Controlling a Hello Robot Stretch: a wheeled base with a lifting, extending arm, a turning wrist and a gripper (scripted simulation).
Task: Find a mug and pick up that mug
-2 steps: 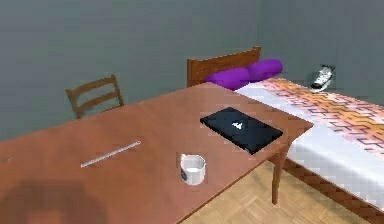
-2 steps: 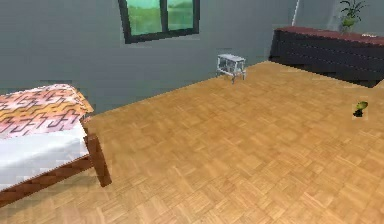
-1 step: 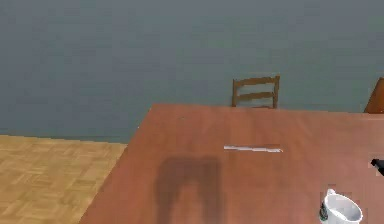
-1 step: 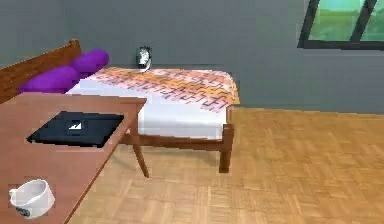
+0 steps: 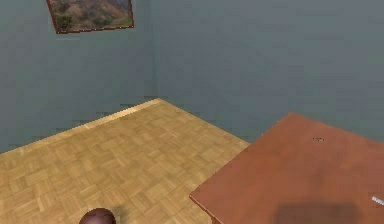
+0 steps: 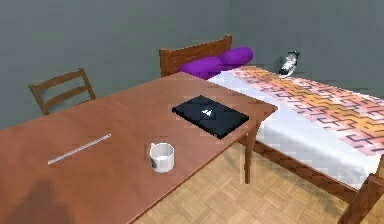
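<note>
End effector state cannot be told from these pictures, so nothing firm can be said about its readiness. On the arm side view a white mug (image 6: 162,156) stands upright on the brown wooden counter (image 6: 120,115), close to the near edge, with bare wood all around it. Just beyond it, toward the counter's far corner, lies a flat black laptop (image 6: 210,113), and off to the view's left lies a thin grey rod (image 6: 80,149), both apart from the mug. A wooden chair (image 6: 62,90) sits behind the counter, and a bed (image 6: 310,110) with purple pillows (image 6: 217,64) stands past the counter's right end. The forward view shows a corner of the same counter (image 5: 300,170), parquet floor (image 5: 120,150) and a painting (image 5: 91,14) on the wall. The search looks finished and the approach is the step in hand. Next, the arm likely needs lining up with the mug, set at the right height, then reaching out while staying clear of the laptop.
</note>
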